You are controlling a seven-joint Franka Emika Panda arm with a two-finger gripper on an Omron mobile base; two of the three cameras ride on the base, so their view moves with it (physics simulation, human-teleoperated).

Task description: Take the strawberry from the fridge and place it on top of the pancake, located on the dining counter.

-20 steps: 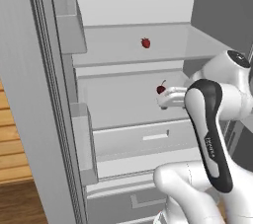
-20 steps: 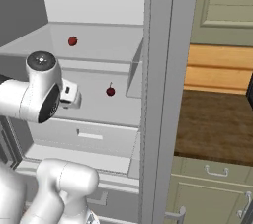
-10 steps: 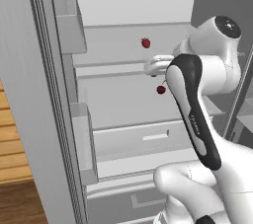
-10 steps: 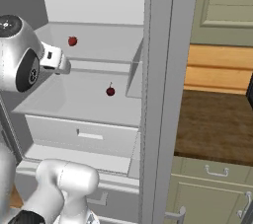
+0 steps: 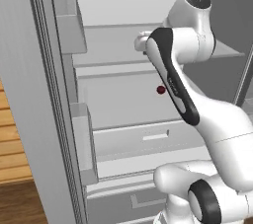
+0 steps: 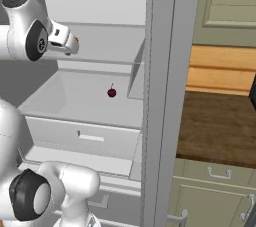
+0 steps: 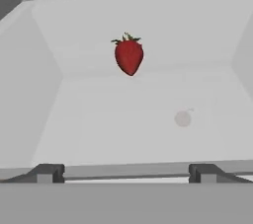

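The strawberry [image 7: 129, 56] lies on the upper shelf [image 5: 113, 45] inside the open fridge [image 6: 95, 1], well back from the shelf's front edge. The gripper [image 7: 126, 172] hangs at that front edge with its fingers spread wide and nothing between them, clear of the berry. A cherry [image 6: 112, 92] (darker, with a thin stem) sits on the shelf below.

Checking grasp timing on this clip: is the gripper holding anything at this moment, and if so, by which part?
Nothing is held. The gripper is open, its fingertips apart, and the strawberry lies ahead of it on the fridge shelf, untouched.
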